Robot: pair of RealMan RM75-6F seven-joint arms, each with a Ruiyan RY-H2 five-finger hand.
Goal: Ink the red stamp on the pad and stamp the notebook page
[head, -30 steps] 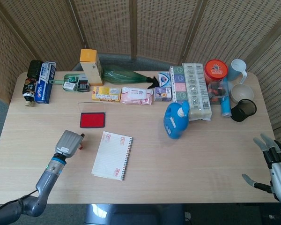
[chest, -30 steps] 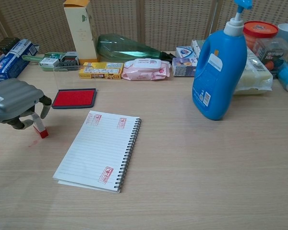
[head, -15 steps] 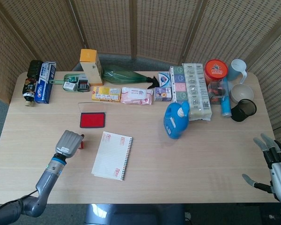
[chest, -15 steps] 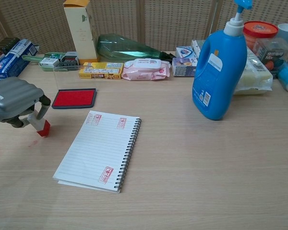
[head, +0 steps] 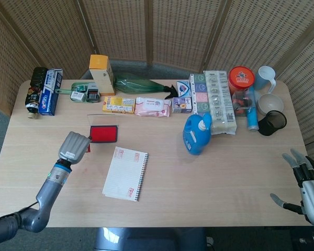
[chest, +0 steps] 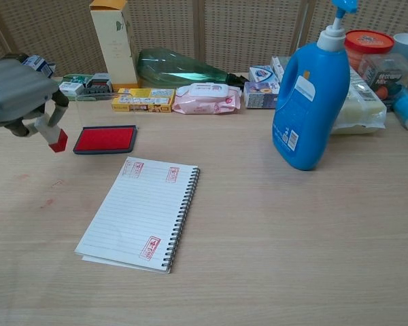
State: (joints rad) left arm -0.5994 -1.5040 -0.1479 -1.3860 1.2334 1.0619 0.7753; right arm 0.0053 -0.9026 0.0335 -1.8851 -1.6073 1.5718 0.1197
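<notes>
My left hand [chest: 15, 89] holds the red stamp [chest: 54, 136] by its white handle, red face down, lifted off the table just left of the ink pad [chest: 105, 140]. In the head view the left hand [head: 73, 148] hides most of the stamp [head: 88, 148], beside the ink pad [head: 103, 134]. The open notebook [chest: 140, 212] lies right of the hand with three red stamp marks on its lined page; in the head view the notebook [head: 125, 173] is below the pad. My right hand [head: 305, 184] hangs at the table's right edge, fingers apart and holding nothing.
A blue detergent bottle [chest: 310, 98] stands right of the notebook. Boxes, a green bottle [chest: 180, 68], a wipes pack [chest: 207, 98] and cups [head: 269, 110] line the back of the table. Faint red smudges [chest: 49, 201] mark the wood left of the notebook.
My left hand has lifted the stamp off the table and carried it up and back toward the ink pad. The right hand has not moved.
</notes>
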